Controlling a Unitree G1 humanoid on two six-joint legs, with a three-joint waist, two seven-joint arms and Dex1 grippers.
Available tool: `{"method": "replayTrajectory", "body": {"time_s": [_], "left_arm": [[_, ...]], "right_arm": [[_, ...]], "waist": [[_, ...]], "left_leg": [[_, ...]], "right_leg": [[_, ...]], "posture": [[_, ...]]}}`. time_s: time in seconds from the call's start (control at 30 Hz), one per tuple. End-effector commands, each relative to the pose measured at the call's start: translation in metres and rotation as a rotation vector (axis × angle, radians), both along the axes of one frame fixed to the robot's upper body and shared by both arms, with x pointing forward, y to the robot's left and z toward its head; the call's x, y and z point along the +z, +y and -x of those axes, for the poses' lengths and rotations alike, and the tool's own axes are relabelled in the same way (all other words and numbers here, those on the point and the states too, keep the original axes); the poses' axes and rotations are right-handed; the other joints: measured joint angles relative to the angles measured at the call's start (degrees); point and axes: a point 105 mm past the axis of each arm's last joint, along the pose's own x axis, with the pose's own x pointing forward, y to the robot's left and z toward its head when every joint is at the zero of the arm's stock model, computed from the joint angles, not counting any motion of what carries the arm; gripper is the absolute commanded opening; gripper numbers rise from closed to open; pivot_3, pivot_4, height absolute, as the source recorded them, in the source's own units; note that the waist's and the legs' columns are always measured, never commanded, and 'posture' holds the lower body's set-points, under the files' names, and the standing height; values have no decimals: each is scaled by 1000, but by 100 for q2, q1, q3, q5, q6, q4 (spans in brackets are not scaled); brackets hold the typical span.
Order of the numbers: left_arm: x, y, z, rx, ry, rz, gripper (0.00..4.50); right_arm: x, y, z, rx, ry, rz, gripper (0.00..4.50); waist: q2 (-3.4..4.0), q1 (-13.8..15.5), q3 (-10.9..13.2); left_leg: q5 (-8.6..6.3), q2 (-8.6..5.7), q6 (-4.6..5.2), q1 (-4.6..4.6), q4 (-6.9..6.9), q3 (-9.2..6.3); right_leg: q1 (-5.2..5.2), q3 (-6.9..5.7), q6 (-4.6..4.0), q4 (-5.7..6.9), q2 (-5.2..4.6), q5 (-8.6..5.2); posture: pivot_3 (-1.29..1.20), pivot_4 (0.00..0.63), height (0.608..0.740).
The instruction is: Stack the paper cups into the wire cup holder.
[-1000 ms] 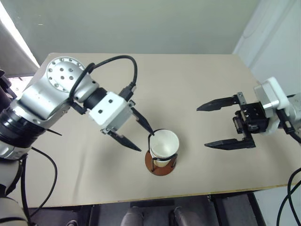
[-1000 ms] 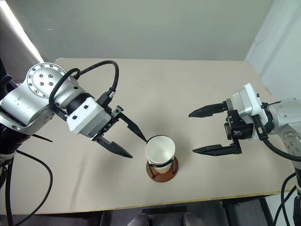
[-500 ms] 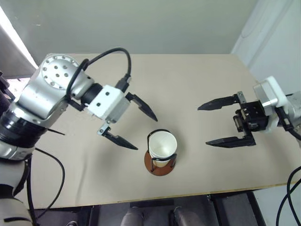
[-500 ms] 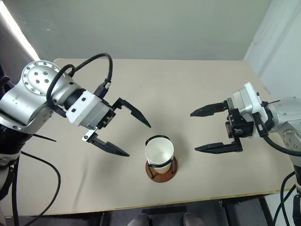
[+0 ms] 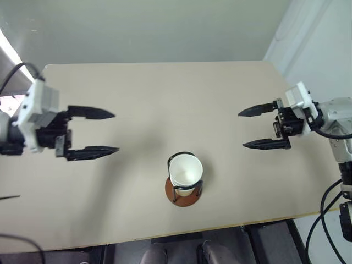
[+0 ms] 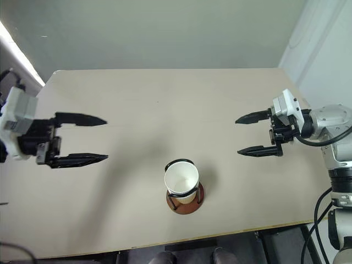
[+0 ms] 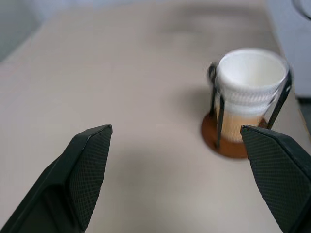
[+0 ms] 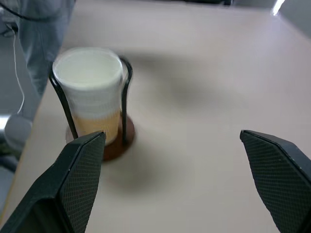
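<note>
Holder: I find the wire cup holder (image 5: 183, 190) at the lower centre of the frame, close to the near edge of the tabletop (image 5: 165, 99), upright on its round reddish-brown base.
Cups: the paper cups (image 5: 185, 173) sit nested inside the wire loops, white rim uppermost; the left wrist view shows stacked rims under the top one, but I cannot count them with certainty. I note no loose cup elsewhere on the tabletop.
Left gripper: the left gripper (image 5: 104, 132) is at the left middle of the frame, well apart from the holder; its fingers stand wide apart with nothing between them.
Right gripper: the right gripper (image 5: 254, 128) is at the right middle, slightly farther up the frame, also well apart from the holder; fingers spread fully and empty.
Far field: the far half of the tabletop carries nothing.
Step in hand: my judgement is that stacking is complete and both arms are clear of the work.
Next move: I judge no further grasp is needed; the arms need only go to rest without brushing the holder.
</note>
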Motion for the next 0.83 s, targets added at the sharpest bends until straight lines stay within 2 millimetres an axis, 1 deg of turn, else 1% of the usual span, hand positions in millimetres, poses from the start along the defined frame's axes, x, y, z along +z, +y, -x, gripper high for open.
{"method": "replayTrajectory", "body": {"time_s": [0.03, 0.17, 0.2, 0.27, 0.4, 0.53, 0.67, 0.77, 0.83], "left_arm": [[-4, 16, 21, 87, 4, 2, 4493], [-25, 32, 30, 183, 64, 9, 4493], [-30, 34, 32, 200, 74, 18, 4493], [-37, 33, 37, 209, 87, 29, 4493], [-40, 30, 40, 214, 94, 46, 4493], [-46, 30, 39, 217, 117, 45, 4493], [-45, 28, 37, 206, 113, 46, 4493], [-45, 27, 34, 204, 114, 58, 4493], [-47, 26, 31, 205, 119, 66, 4493]], "right_arm": [[0, -7, -6, -2, -24, 41, 4500], [-8, -5, -11, 10, -16, 67, 4500], [-10, -3, -12, 16, -14, 69, 4500], [-13, 1, -14, 30, -7, 76, 4500], [-14, 4, -15, 42, -5, 78, 4500], [-18, 7, -17, 51, 5, 81, 4500], [-20, 9, -17, 58, 11, 78, 4500], [-20, 10, -17, 57, 14, 73, 4500], [-21, 11, -18, 56, 17, 70, 4500]], "waist": [[-1, 0, -1], [-3, 65, -3], [-3, 70, -3], [-3, 67, -3], [-4, 76, -2], [-3, 76, -2], [-3, 74, -2], [-3, 79, -2], [-3, 80, -2]], "left_leg": [[0, -1, 0, 0, 1, 2], [0, -1, 0, 2, 7, -3], [0, -1, 1, 5, 10, -2], [0, -1, 1, 9, 16, -2], [-3, -2, 5, 13, 50, -3], [-12, -2, 21, 33, 76, -6], [-34, -2, 59, 55, 77, -5], [-33, -2, 56, 54, 78, -5], [-23, -3, 36, 52, 79, -5]], "right_leg": [[-1, 2, 2, 3, -2, -1], [-2, 0, 2, -13, -2, -1], [0, 1, 2, -12, -2, -1], [1, 2, 2, 3, -2, -1], [11, 1, 1, 32, 1, -1], [36, -1, -2, 41, 2, 1], [57, -1, -8, 41, 3, 5], [57, -2, -9, 40, 4, 5], [57, -2, -9, 38, 4, 5]], "posture": [[0, 150, 740], [0, 150, 740], [0, 150, 740], [0, 150, 740], [0, 150, 740], [0, 150, 740], [0, 150, 740], [0, 150, 740], [0, 150, 740]]}}
